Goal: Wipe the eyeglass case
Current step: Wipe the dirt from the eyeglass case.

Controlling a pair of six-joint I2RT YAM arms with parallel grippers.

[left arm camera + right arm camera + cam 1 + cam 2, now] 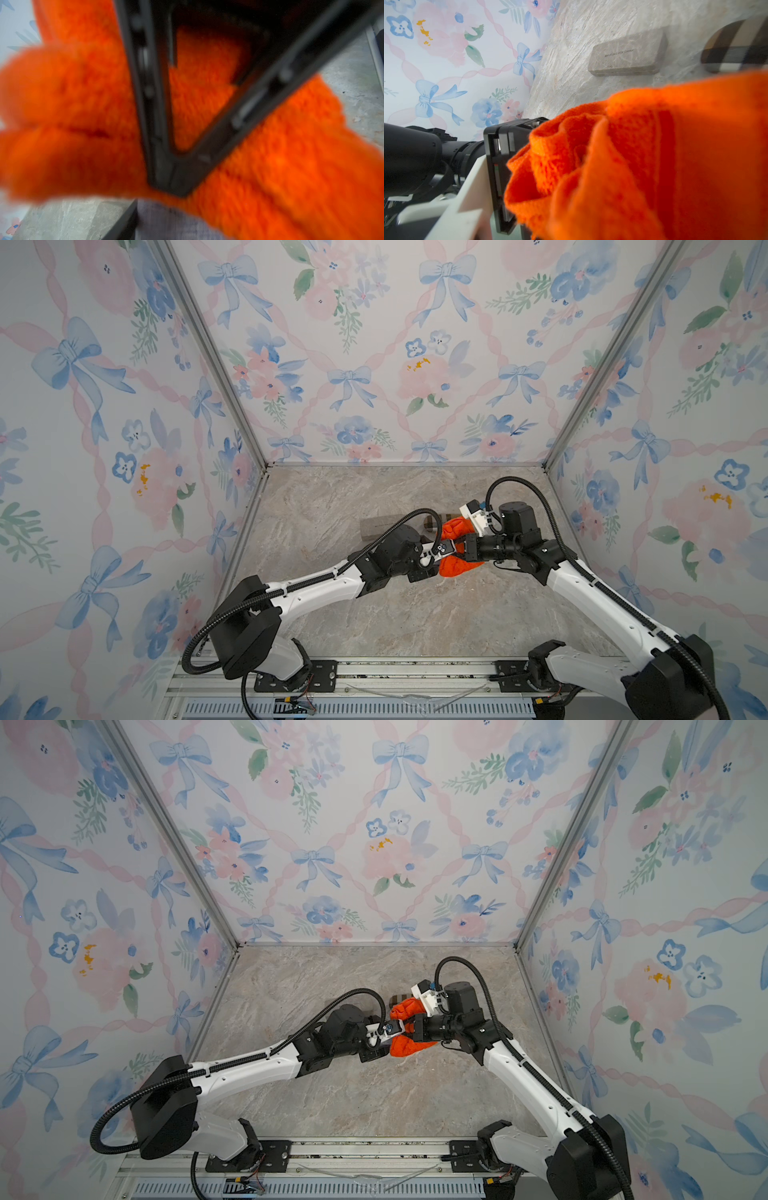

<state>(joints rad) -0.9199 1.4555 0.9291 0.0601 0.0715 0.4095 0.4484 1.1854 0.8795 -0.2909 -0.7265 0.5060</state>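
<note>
A metal rail (415,668) carrying the bases of two robot arms is seen nearest, along the front edge of a marbled table (374,614). From there the arms are stretched inward and brought together at mid-table, where a bright orange cloth (457,566) is bunched between them.

The right gripper (460,548) is closed tight on the cloth, which is lifted and folded around it. The left gripper (170,182) has the cloth against it. How far its jaws are parted, and whether anything is clamped between them, cannot be told.

At its tips, in the left wrist view, a grey woven surface is shown under the cloth's edge. This is judged to be the eyeglass case (172,220). Wiping is therefore judged to be under way, with cloth and case touching. How much of the case has been covered cannot be seen.

Farther back, two more cases are laid on the table: a stone-coloured case (627,54) and, near it, a checked case (735,47) in brown, black and white. One line of small capitals is printed on the stone-coloured lid. It seems to read "REFUELING FOR CHINA", though it is too faint for certainty. No other writing can be read.

Flowered wallpaper (374,364) with blue bows is seen behind.
</note>
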